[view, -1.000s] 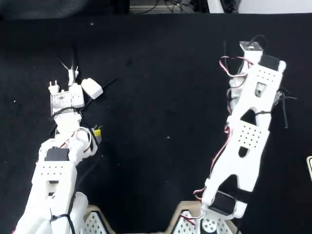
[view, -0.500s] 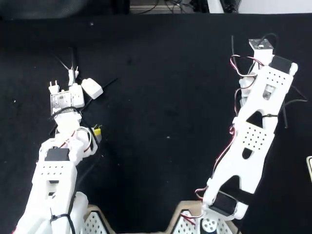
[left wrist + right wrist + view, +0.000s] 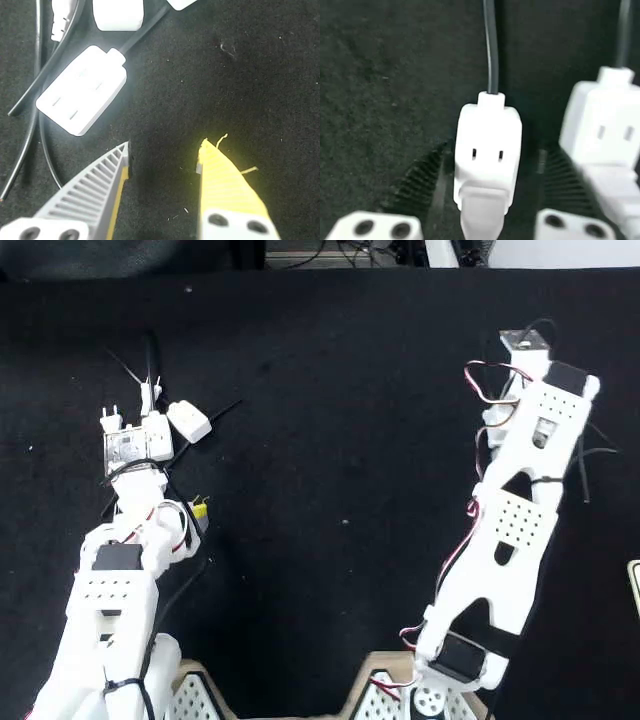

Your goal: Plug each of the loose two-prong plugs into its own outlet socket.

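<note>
My left gripper (image 3: 162, 155) is open above the black mat, its grey finger (image 3: 100, 180) and yellow finger (image 3: 220, 175) well apart with nothing between them. A white outlet socket (image 3: 82, 95) with a black cord lies just beyond the grey finger. In the high view this socket (image 3: 188, 421) lies beside two white two-prong plugs (image 3: 110, 421) (image 3: 150, 400) at the left arm's tip. My right gripper (image 3: 492, 147) is open, its fingers standing either side of a white socket (image 3: 487, 150) on a black cord. A second white socket (image 3: 602, 132) lies next to it.
Black cords (image 3: 35, 100) run past the left socket, and thin cable ends (image 3: 135, 370) stick out near the plugs. The right arm (image 3: 515, 510) stretches along the table's right side. The black mat (image 3: 340, 440) between the arms is open room.
The right arm swung a little to the right and farther out, then came slightly back. The left arm and the plugs by it have not moved.
</note>
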Controlling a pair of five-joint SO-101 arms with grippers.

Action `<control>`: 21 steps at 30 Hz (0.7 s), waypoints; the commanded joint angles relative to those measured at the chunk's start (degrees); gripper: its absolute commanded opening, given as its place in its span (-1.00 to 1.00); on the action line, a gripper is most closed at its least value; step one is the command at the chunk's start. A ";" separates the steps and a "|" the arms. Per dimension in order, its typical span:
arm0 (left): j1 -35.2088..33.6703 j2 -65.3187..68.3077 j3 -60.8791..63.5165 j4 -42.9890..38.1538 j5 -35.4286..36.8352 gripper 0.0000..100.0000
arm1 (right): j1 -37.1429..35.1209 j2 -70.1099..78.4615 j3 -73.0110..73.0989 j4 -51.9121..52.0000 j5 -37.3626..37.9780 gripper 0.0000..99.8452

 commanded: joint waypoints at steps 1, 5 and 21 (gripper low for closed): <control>-0.40 -1.67 -0.48 -0.44 0.62 -0.55 | -0.79 -3.82 -6.02 -0.35 0.18 -0.43; -0.40 -1.67 -0.40 -0.44 0.62 -0.55 | -3.78 -5.67 -12.18 3.16 0.09 -0.43; -0.40 -1.67 -0.40 -0.44 0.62 -0.55 | -11.78 -37.41 8.75 3.43 -13.71 -0.43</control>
